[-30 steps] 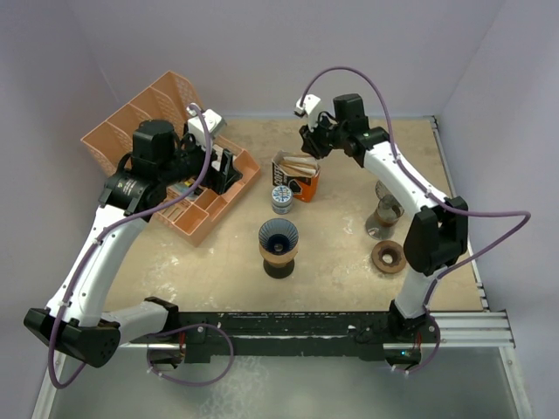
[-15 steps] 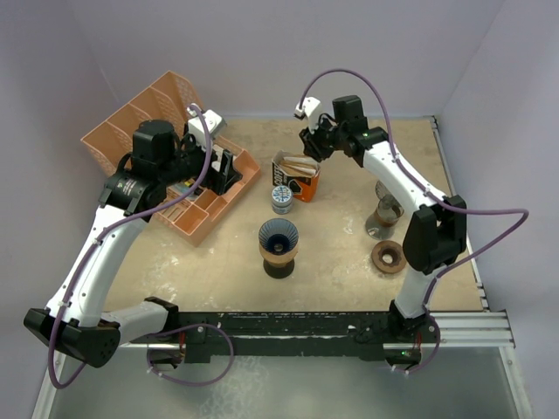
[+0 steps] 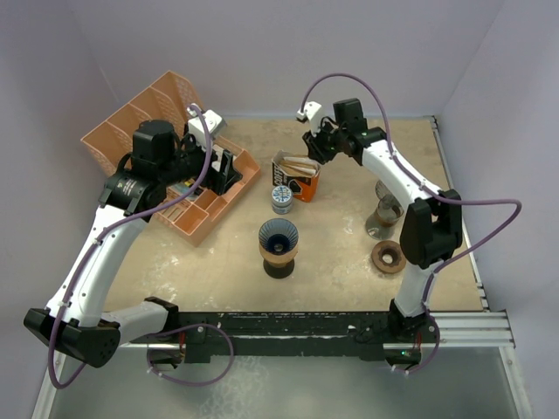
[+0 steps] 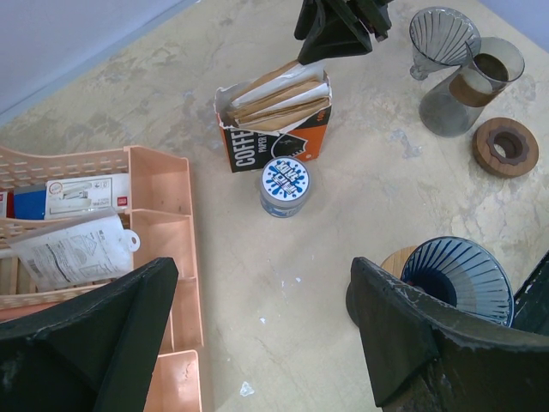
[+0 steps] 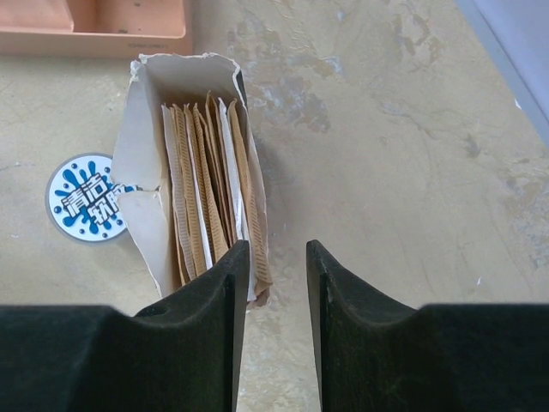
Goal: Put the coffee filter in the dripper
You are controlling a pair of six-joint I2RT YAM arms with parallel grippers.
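Right gripper (image 5: 277, 257), narrowly parted and apparently empty, hangs over the filters (image 5: 206, 193); their upright edges lie just left of its gap.

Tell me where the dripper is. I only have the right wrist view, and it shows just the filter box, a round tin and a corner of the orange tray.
Observer: The blue dripper stands nearer the arm bases than the filter box, with the round tin between them.
Operator: Is there a filter in it already?
Observer: No. The left wrist view looks down into it and shows only its bare ribs.
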